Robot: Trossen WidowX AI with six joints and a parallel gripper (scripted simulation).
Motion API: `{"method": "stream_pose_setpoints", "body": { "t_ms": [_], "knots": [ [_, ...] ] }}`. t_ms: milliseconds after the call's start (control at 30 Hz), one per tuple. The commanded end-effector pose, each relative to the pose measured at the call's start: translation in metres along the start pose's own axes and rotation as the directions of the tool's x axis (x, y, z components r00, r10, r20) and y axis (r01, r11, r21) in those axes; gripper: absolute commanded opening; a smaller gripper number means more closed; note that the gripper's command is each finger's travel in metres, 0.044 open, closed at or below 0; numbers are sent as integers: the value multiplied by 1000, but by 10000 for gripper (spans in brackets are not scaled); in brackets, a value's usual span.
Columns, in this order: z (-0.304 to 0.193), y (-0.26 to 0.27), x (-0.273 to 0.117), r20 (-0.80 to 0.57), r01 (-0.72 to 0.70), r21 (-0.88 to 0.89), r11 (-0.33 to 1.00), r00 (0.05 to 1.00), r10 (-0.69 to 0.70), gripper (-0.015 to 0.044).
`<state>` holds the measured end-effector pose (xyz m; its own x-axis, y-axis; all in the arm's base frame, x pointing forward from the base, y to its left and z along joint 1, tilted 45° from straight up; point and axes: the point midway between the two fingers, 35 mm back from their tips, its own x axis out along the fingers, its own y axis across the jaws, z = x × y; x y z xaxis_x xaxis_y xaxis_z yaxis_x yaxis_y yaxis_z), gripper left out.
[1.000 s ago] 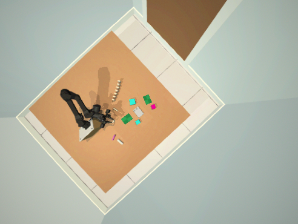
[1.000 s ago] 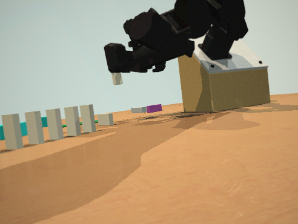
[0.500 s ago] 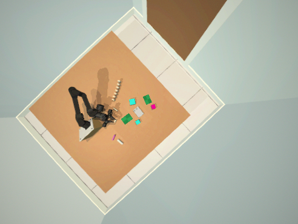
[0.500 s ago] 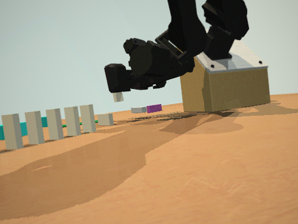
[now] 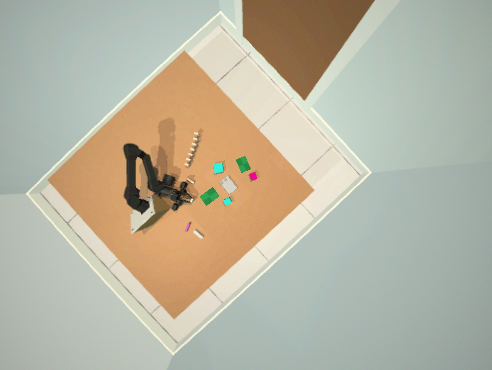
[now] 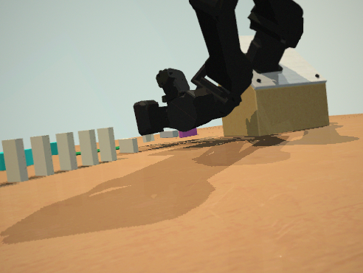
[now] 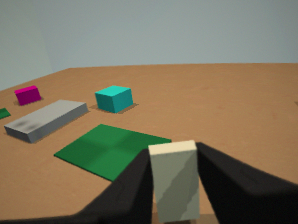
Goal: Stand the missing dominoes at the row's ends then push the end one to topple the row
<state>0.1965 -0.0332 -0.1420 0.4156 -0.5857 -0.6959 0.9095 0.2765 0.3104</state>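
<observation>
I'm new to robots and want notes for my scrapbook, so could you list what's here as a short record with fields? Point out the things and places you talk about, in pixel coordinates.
Robot: one black arm
Gripper (image 5: pixel 188 192) (image 7: pixel 172 152): closed on a pale domino (image 7: pixel 175 185)
Standing row (image 5: pixel 192 150) (image 6: pixel 66 151): pale dominoes, upright and spaced apart
Lying near the row: another pale domino (image 5: pixel 190 181) (image 6: pixel 128 145)
Flat pieces: two green squares (image 5: pixel 209 196) (image 5: pixel 243 164), one gray slab (image 5: pixel 228 185) (image 7: pixel 47 120)
Push: row not toppled

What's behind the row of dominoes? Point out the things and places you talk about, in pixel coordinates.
Behind the row (image 6: pixel 40 156), I see cyan blocks (image 6: pixel 54 148) and a bit of green (image 6: pixel 102 150). The dominoes cover the rest, so I can't tell how big they are.
</observation>
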Motion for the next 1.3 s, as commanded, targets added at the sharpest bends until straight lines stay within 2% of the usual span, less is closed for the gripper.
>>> {"method": "stream_pose_setpoints", "body": {
  "t_ms": [0,300,733,867,1033,1167,1267],
  "knots": [
    [-3,-1,1,9,-3,4,1000,1000,3,107],
    [-3,-1,1,9,-3,4,1000,1000,3,107],
    [-3,-1,1,9,-3,4,1000,1000,3,440],
    [3,-1,1,6,-1,4,1000,1000,1,440],
    [44,-1,-4,5,-5,2,1000,1000,5,440],
    [44,-1,-1,-8,9,-9,1000,1000,-9,440],
    [37,-1,16,-82,77,-65,995,993,-82,440]
  ]
}}
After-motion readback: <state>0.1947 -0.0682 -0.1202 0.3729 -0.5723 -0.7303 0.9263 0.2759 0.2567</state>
